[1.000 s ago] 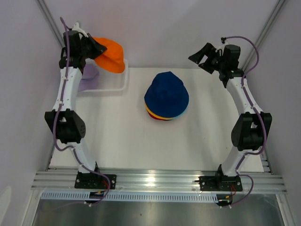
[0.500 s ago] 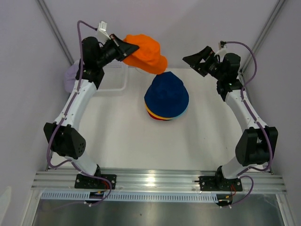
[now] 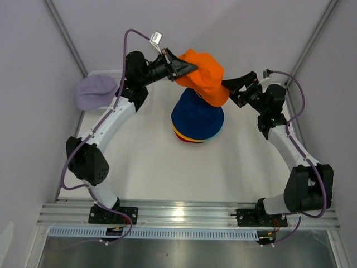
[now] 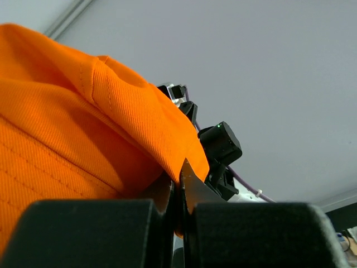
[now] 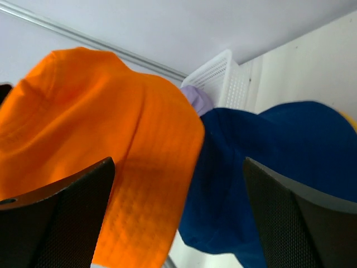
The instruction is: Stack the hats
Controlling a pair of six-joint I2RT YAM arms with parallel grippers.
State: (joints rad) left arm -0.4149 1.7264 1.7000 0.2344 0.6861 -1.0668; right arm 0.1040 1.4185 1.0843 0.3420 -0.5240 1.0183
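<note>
left end effector (image 3: 182, 66) clamped on orange hat (image 3: 205, 75) brim | hat hangs tilted, upper centre, over navy hat (image 3: 196, 114) topping stack | right end effector (image 3: 236, 89) wide, empty, beside brim | risk: edge-only pinch, hat drops lopsided, slides off stack

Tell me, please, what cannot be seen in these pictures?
- Hats under the navy hat: top view, it covers all but thin rims.
- Whether the right gripper touches the orange hat: top view, too small.
- Most of the basket: right wrist view, hats cover it.
</note>
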